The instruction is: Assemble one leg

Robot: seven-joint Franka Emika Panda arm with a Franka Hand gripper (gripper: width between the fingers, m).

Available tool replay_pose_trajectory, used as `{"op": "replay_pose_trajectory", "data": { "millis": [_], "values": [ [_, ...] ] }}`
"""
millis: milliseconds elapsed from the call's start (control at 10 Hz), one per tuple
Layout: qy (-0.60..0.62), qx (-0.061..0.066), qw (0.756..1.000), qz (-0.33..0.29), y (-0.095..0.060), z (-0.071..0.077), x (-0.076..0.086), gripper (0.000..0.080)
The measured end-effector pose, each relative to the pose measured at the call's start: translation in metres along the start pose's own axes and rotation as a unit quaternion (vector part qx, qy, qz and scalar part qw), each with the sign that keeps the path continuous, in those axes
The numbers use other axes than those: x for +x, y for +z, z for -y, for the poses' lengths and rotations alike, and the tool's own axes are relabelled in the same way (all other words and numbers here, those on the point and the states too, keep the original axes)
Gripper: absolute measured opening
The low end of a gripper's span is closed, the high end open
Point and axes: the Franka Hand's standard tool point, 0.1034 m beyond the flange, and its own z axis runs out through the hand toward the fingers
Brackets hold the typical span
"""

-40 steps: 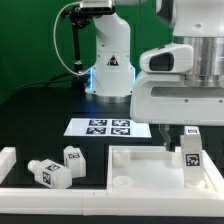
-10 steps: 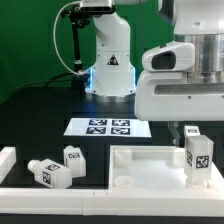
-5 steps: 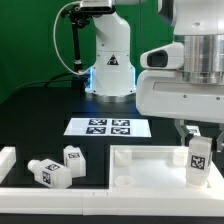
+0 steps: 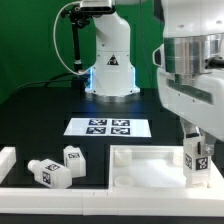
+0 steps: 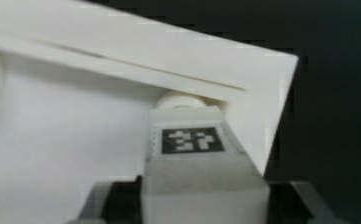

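Note:
A leg, a chunky white post with a tag sticker, stands upright in the corner of the large white panel on the exterior view's right. My gripper comes down over it from above. In the wrist view the leg fills the gap between my two dark fingers, which press on both its sides; the gripper is shut on it. The leg's lower end sits at a round peg or hole in the panel's corner. The contact there is partly hidden.
Two more loose legs lie on the exterior view's left. The marker board lies behind the panel. The robot base stands at the back. A white rail runs along the front.
The arm's wrist has turned. The held leg stays upright in the panel's corner.

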Motion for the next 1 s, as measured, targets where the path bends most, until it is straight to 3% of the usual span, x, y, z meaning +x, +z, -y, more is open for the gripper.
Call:
{"op": "replay_pose_trajectory", "data": {
  "millis": [100,300,400,500,600,700,1000],
  "values": [
    [0.053,0.012,0.999,0.004,0.0,-0.002,0.0,0.0287],
    [0.068,0.011,0.998,0.004,0.0,-0.002,0.0,0.0287],
    [0.064,0.011,0.998,0.004,0.001,-0.002,-0.001,0.0342],
    [-0.036,0.008,0.999,-0.007,0.002,-0.003,-0.007,0.0342],
    [-0.134,0.004,0.991,-0.012,0.003,-0.003,-0.016,0.0533],
    [-0.216,0.002,0.976,-0.012,0.004,-0.004,-0.019,0.0612],
    [-0.33,-0.002,0.944,-0.013,0.006,-0.006,-0.016,0.0647]
  ]
}}
